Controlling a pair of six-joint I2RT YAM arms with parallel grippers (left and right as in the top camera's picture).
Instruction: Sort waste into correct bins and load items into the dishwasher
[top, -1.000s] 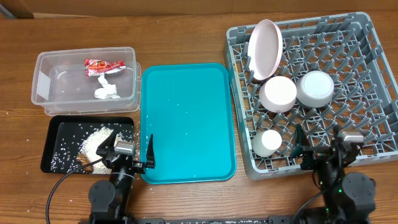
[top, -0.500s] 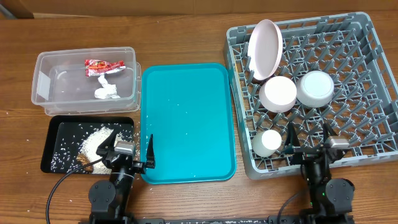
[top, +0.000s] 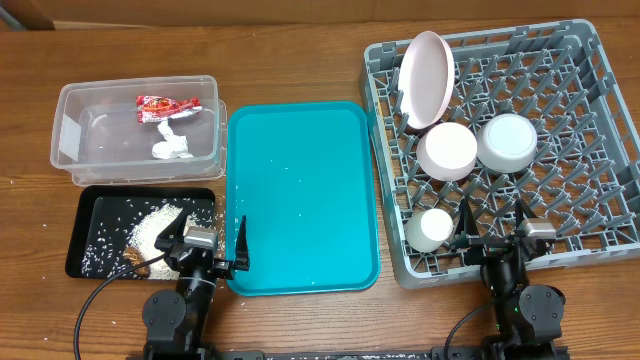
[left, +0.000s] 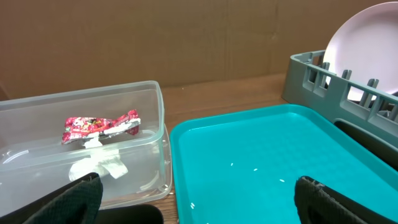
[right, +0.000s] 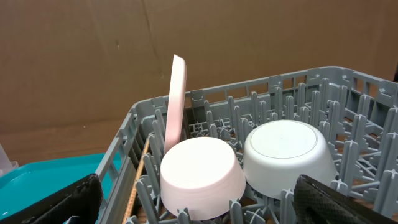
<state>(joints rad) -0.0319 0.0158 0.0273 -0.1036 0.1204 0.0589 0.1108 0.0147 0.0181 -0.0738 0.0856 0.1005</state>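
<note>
Dish rack (top: 560, 110), grey, pegged: fills the right of the overhead frame, its right corner close to the frame edge. Contents, all in its left half: one plate (top: 426, 80) on edge at the upper left; two bowls (top: 447, 151) (top: 509, 142) upside down side by side below it, near each other; one cup (top: 433, 229) beside the lower left wall. Teal tray (top: 300, 200), centre: right edge just beside the rack's left wall, a few white grains on it. Clear tub (top: 135, 88), upper left: right edge just beside the teal tray, holding a red sachet (top: 167, 105) and a white napkin (top: 171, 146). Black tray (top: 85, 215), lower left: far edge meets the tub's near edge, holding rice (top: 160, 225) and brown scraps (top: 135, 262); stray grains on its left part. Left gripper (top: 205, 243): fingers apart, empty, over the gap between black tray and teal tray at the lower edge. Right gripper (top: 492, 230): fingers apart, empty, over the rack's near wall, right of the cup. Open room: bare bench along the top of the frame above tub and teal tray.
</note>
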